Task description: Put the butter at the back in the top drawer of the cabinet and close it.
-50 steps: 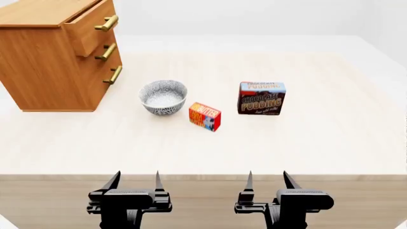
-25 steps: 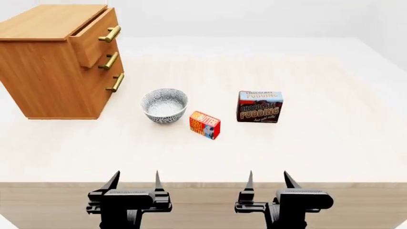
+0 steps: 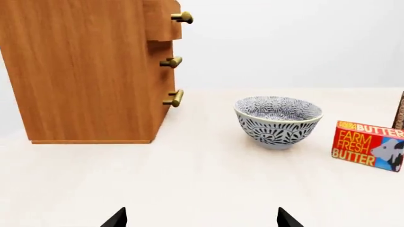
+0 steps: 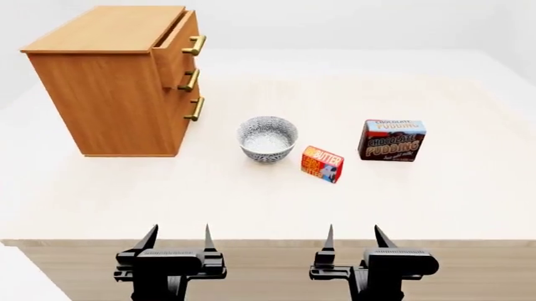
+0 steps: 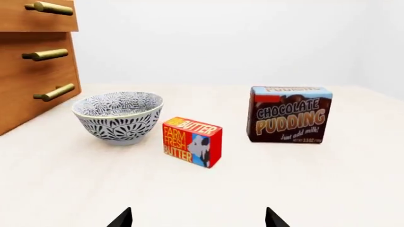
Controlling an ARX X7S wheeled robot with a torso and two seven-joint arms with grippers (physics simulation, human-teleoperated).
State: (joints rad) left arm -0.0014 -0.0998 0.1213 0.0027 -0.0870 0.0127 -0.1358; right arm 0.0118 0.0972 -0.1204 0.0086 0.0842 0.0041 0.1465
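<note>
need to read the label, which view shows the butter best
The right wrist view: the butter sits near centre, whole, with lettering legible. The left wrist view shows it cut at the frame edge; the head view shows it small, from above.

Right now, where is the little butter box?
In the head view the butter stands on the table right of centre, between the patterned bowl on its left and the chocolate pudding box on its right, touching neither.

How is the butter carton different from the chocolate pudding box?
The butter is smaller and red-orange-yellow; the chocolate pudding box is larger, dark brown with a blue top. The butter stands turned at an angle, close beside the bowl; the pudding box stands farther off. Both stand on the table, untouched.
</note>
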